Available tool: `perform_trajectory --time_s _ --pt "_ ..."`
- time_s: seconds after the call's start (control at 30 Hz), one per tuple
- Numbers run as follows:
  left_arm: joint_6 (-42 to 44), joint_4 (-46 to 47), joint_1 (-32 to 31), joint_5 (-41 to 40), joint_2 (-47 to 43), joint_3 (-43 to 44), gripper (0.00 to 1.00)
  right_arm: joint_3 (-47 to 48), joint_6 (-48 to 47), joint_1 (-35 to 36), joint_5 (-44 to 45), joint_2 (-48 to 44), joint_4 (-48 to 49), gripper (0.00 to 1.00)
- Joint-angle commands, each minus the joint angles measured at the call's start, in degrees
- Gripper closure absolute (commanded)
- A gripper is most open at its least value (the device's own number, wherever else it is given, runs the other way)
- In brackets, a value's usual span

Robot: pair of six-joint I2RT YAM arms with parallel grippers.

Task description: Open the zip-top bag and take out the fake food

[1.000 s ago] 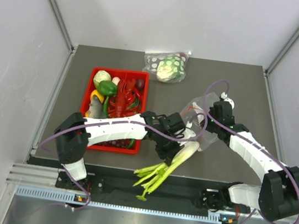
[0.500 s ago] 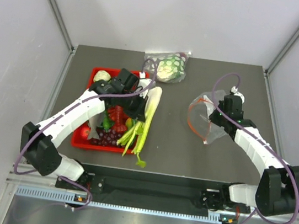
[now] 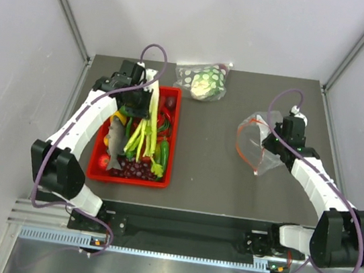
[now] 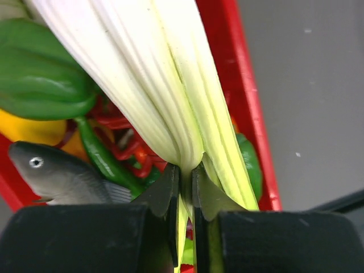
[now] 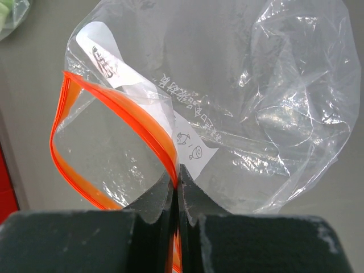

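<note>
The zip-top bag (image 3: 254, 141) lies open and empty at the right of the table, its orange-red zip strip (image 5: 116, 105) forming a loop. My right gripper (image 5: 177, 177) is shut on that strip beside the white label (image 5: 190, 139). My left gripper (image 4: 186, 170) is shut on the fake food, a pale green-and-white celery-like stalk bunch (image 4: 165, 85). It holds the bunch (image 3: 147, 121) over the red bin (image 3: 172, 142), white end towards the far side. A grey fish (image 4: 62, 173) lies in the bin under it.
The red bin also holds a green pepper (image 4: 40, 79), red pieces and purple grapes (image 3: 138, 168). A dotted clear bag with a pale round head (image 3: 203, 80) lies at the table's far edge. Grey walls close in both sides.
My left arm swung the stalk bunch from the table's front middle leftwards and back, over the red bin. My right gripper kept its grip and shifted the bag a little right.
</note>
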Motion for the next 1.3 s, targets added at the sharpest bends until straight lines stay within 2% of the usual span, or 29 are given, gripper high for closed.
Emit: perform_trajectory --time_s 0.0,0.13,0.3,0.47,0.53,0.57,0.6,0.67,0.7,0.77,0.8,0.83,0.93,1.07,1.1,1.27 --pt "2.84 -0.8 0.17 -6.86 1.48 3.35 1.0 0.3 -1.01 -1.48 -1.07 -1.94 0.59 1.0" --pt "3.9 -1.77 0.96 -12.41 2.19 3.01 1.0 0.04 -1.1 -2.01 -1.51 -2.29 0.5 1.0" --pt "3.9 0.16 2.01 -7.06 0.78 -0.95 1.0 -0.14 -1.01 -2.1 -1.95 -2.03 0.76 1.0" --pt "3.64 0.07 2.01 -6.7 1.66 -2.71 0.99 -0.49 -0.49 -2.1 -2.39 -1.85 0.85 1.0" --pt "3.2 -0.45 2.01 -7.93 2.44 -2.27 0.95 -0.67 -0.4 -2.1 -2.47 -2.29 0.85 0.96" --pt "3.2 -0.63 2.01 -8.8 2.45 -2.18 0.9 -0.76 -0.4 -2.1 -2.39 -2.38 0.76 0.92" --pt "3.02 -0.72 2.01 -8.9 2.54 -2.1 0.72 -0.84 -0.49 -2.1 -2.39 -2.73 0.67 0.74" --pt "2.76 -0.9 2.01 -8.64 2.28 -2.01 0.54 -0.84 -0.75 -2.1 -2.48 -3.08 0.32 0.56" --pt "2.67 -0.9 2.01 -8.29 2.19 -2.01 0.4 -0.84 -1.1 -2.1 -2.82 -3.43 0.24 0.44" --pt "2.58 -1.16 2.01 -8.2 1.57 -2.1 0.3 -0.84 -1.19 -2.1 -3.0 -3.79 -0.03 0.37" --pt "2.49 -1.16 2.01 -8.29 1.4 -2.1 0.24 -0.67 -1.54 -2.1 -3.09 -3.96 -0.2 0.27" --pt "2.23 -1.25 2.01 -8.55 1.05 -2.1 0.12 -0.32 -1.72 -2.1 -3.09 -3.96 -0.9 0.23" --pt "1.62 -1.77 2.01 -9.25 0.17 -1.83 0.04 0.73 -2.77 -2.1 -4.58 -4.31 -2.05 0.12" --pt "0.82 -2.21 2.01 -9.25 -1.68 -0.69 0.01 1.62 -3.74 -2.1 -5.11 -6.24 -3.98 0.06" --pt "0.82 -2.3 2.01 -9.08 -2.2 -0.43 0.01 1.79 -4.09 -2.1 -5.55 -7.47 -4.59 0.01" --pt "0.03 -2.65 2.01 -5.48 -5.19 1.77 0.01 2.49 -5.67 -2.1 -6.34 -10.99 -6.79 0.0"
